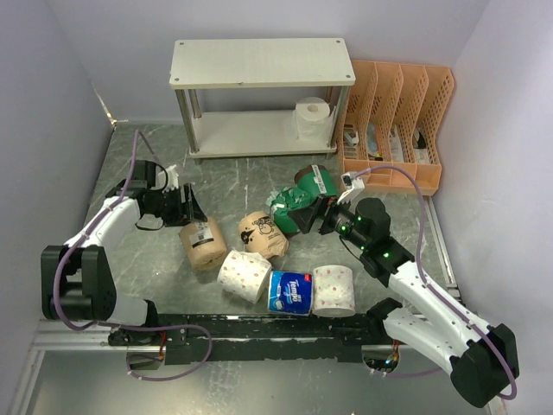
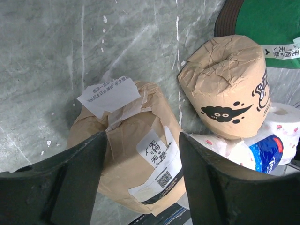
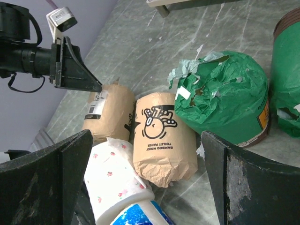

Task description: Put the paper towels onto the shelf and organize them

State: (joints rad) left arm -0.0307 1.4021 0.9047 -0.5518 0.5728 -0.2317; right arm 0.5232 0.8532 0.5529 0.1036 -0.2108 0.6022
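The shelf (image 1: 259,62) stands at the back, with one white roll (image 1: 313,119) on its lower board. The other rolls lie in a cluster on the table. They are two brown ones (image 1: 203,242) (image 1: 263,233), two green ones (image 1: 289,210) (image 1: 315,183), a white flowered one (image 1: 244,274), a blue one (image 1: 291,291) and a white one (image 1: 333,290). My left gripper (image 1: 186,207) (image 2: 141,138) is open, with the labelled brown roll (image 2: 131,154) between its fingers in its wrist view. My right gripper (image 1: 324,216) (image 3: 146,136) is open beside the torn green roll (image 3: 225,98).
An orange slotted file organizer (image 1: 393,121) stands right of the shelf. Grey walls close in the table on the left, back and right. The black rail (image 1: 259,333) with the arm bases runs along the near edge, just in front of the blue and white rolls.
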